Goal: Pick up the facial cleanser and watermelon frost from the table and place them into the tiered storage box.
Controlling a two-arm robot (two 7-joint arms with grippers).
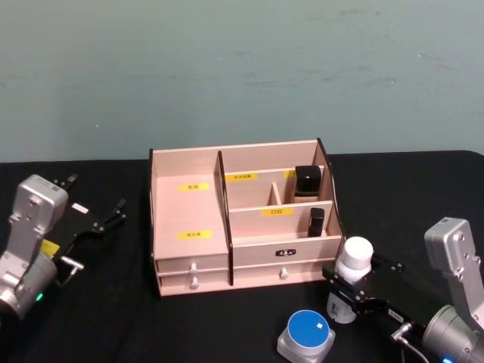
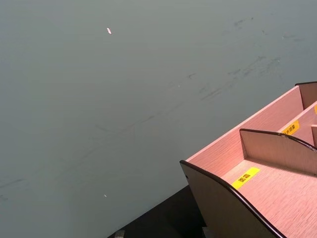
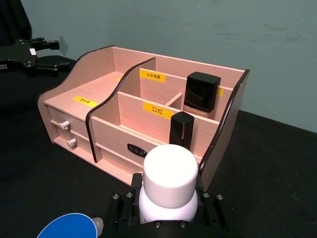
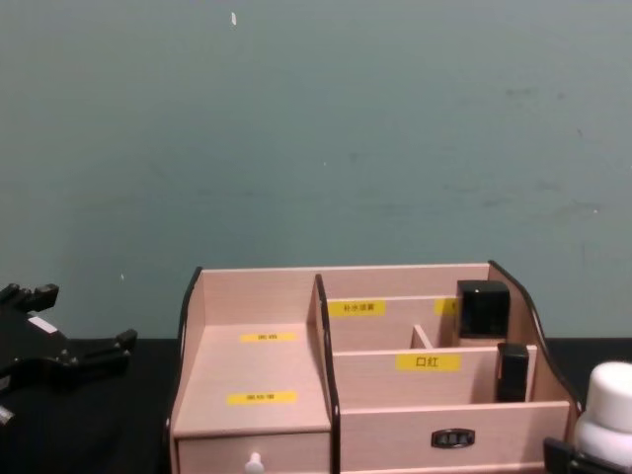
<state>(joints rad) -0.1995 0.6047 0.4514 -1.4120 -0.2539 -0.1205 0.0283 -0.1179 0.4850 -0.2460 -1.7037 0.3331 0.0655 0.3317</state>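
Note:
The tiered storage box [image 1: 189, 215] stands mid-table, pinkish wood with yellow labels and three front drawers; it also appears in the chest view [image 4: 252, 365] and both wrist views [image 3: 126, 106] [image 2: 270, 191]. My right gripper [image 1: 352, 293] [image 3: 166, 210] is shut on a white bottle with a round white cap [image 1: 354, 266] [image 3: 170, 173] [image 4: 610, 405], held upright just in front of the box's right end. A grey squarish jar with a blue lid [image 1: 307, 336] [image 3: 69, 228] sits on the table beside it. I cannot tell which is the cleanser and which the watermelon frost. My left gripper [image 1: 97, 193] [image 4: 87, 316] hangs open left of the box.
Two black cosmetic items [image 1: 307, 180] [image 1: 316, 221] stand in the box's right compartments. The box's left tiers hold nothing. The black table [image 1: 113, 318] has free room at the front left. A plain grey-green wall [image 4: 316, 118] rises behind.

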